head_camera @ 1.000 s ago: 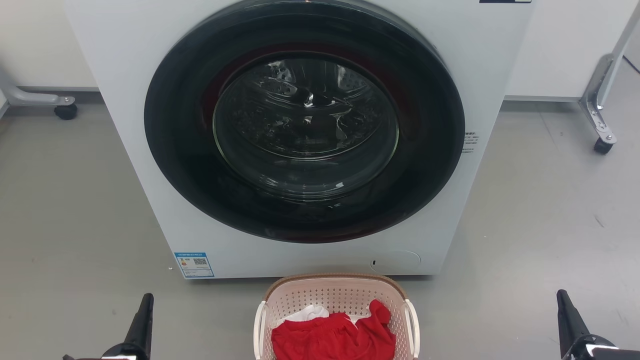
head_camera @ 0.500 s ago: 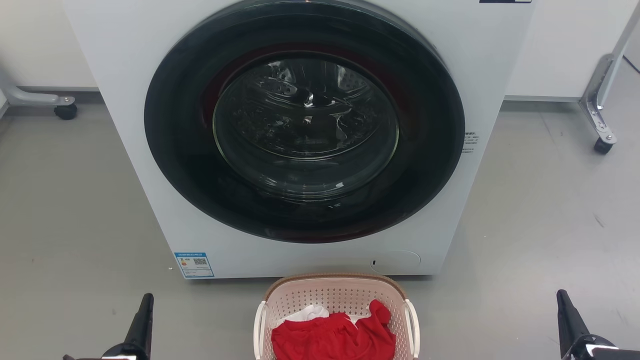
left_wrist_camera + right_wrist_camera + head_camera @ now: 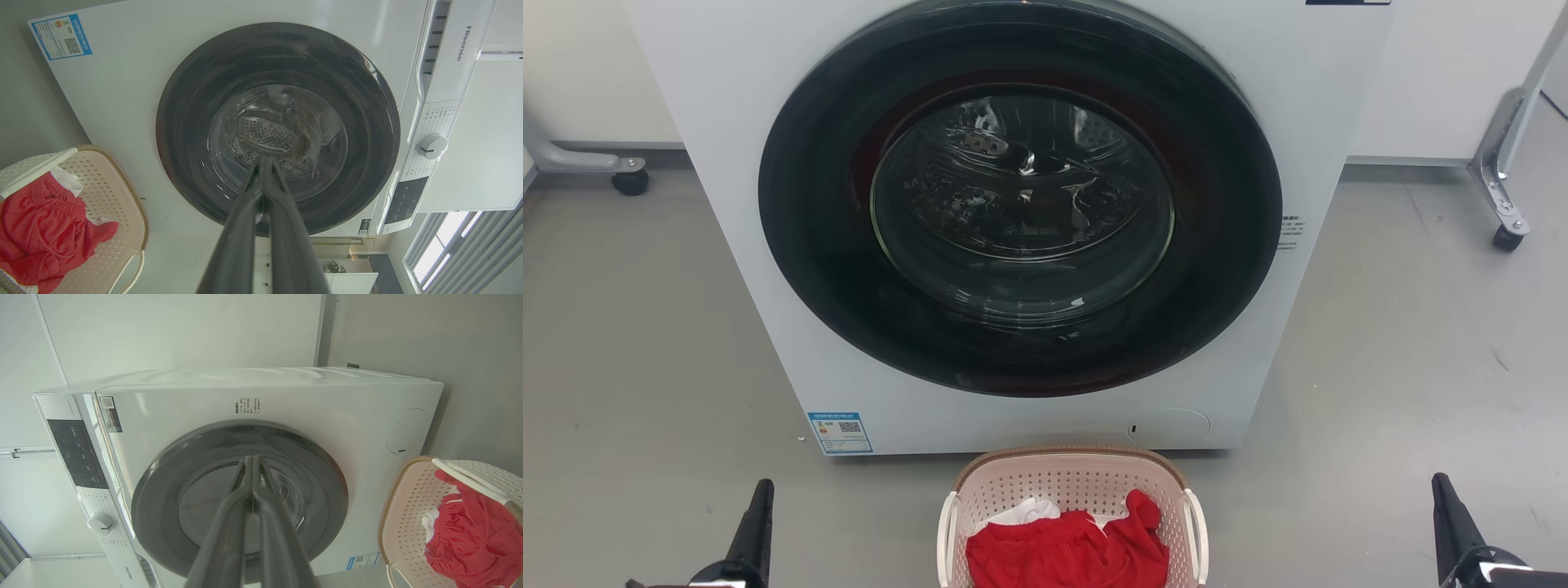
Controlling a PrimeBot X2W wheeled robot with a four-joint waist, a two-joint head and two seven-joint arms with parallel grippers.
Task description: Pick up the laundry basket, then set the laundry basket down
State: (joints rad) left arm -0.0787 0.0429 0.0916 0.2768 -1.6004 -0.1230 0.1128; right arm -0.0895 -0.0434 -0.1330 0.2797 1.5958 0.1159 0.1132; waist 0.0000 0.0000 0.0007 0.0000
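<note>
The laundry basket [image 3: 1070, 480] stands on the grey floor in front of the washing machine, cream-pink and perforated, with a brown rim and white side handles. Red and white clothes lie inside it. It also shows at the left of the left wrist view as the laundry basket [image 3: 110, 192], and at the right of the right wrist view as the laundry basket [image 3: 408, 510]. My left gripper [image 3: 762, 488] rests at the lower left, well apart from the basket, fingers pressed together and empty [image 3: 263, 161]. My right gripper [image 3: 1439, 482] sits at the lower right, likewise shut and empty [image 3: 250, 459].
A white front-loading washing machine [image 3: 727, 122] with a dark round door [image 3: 1021, 204], shut, rises directly behind the basket. Metal legs on castors stand at the far left [image 3: 629, 180] and far right [image 3: 1507, 237]. Grey floor spreads on both sides of the basket.
</note>
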